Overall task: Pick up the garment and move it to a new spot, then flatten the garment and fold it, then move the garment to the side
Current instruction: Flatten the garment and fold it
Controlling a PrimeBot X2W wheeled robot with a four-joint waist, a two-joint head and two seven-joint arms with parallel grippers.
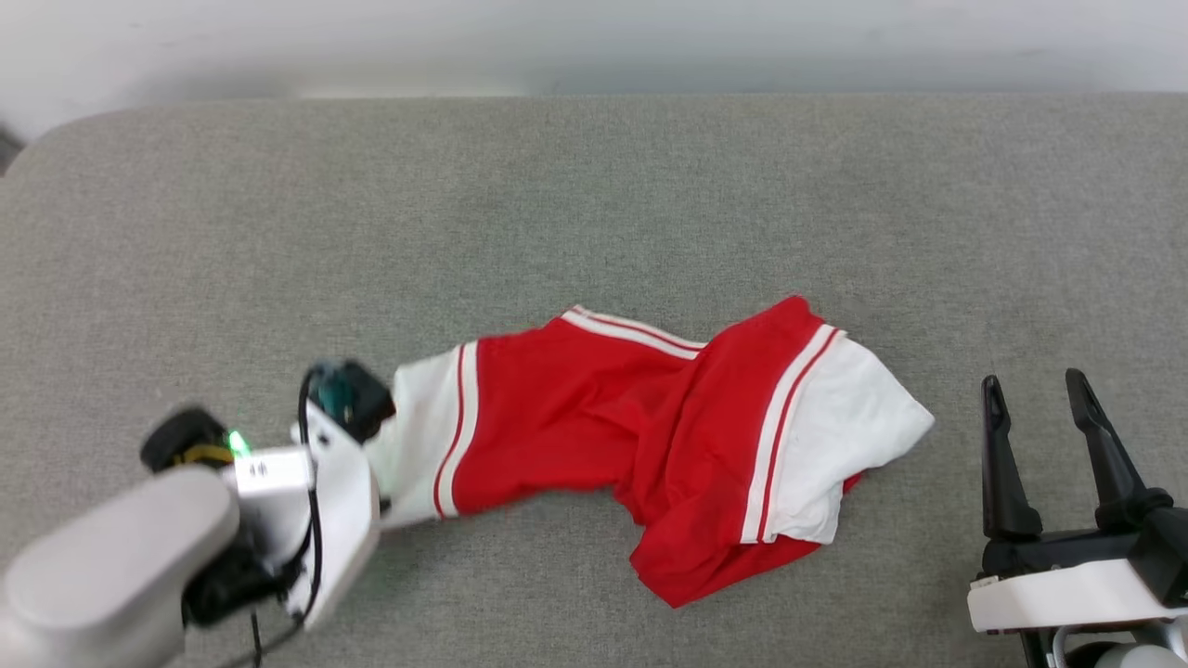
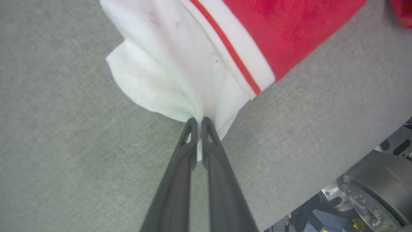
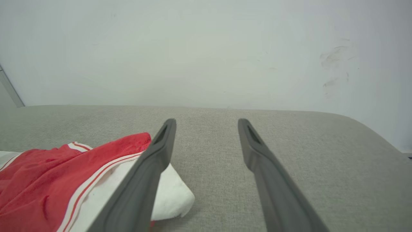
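The garment (image 1: 594,417), red with white sleeves and striped trim, lies crumpled on the grey cushioned surface (image 1: 594,204). In the left wrist view, my left gripper (image 2: 199,124) is shut on the edge of a white sleeve (image 2: 167,64), and the cloth bunches into folds at the fingertips. In the head view, my left arm's wrist (image 1: 316,482) covers that sleeve end. My right gripper (image 1: 1033,382) stands open and holds nothing, to the right of the garment's other white sleeve (image 1: 854,417). The right wrist view shows that gripper (image 3: 207,122) with the garment (image 3: 48,167) at the lower left.
A pale wall (image 1: 594,37) runs behind the surface's far edge. The surface's rounded near edge (image 2: 322,167) shows in the left wrist view, with the robot's base (image 2: 376,190) below it. Bare grey fabric surrounds the garment on all sides.
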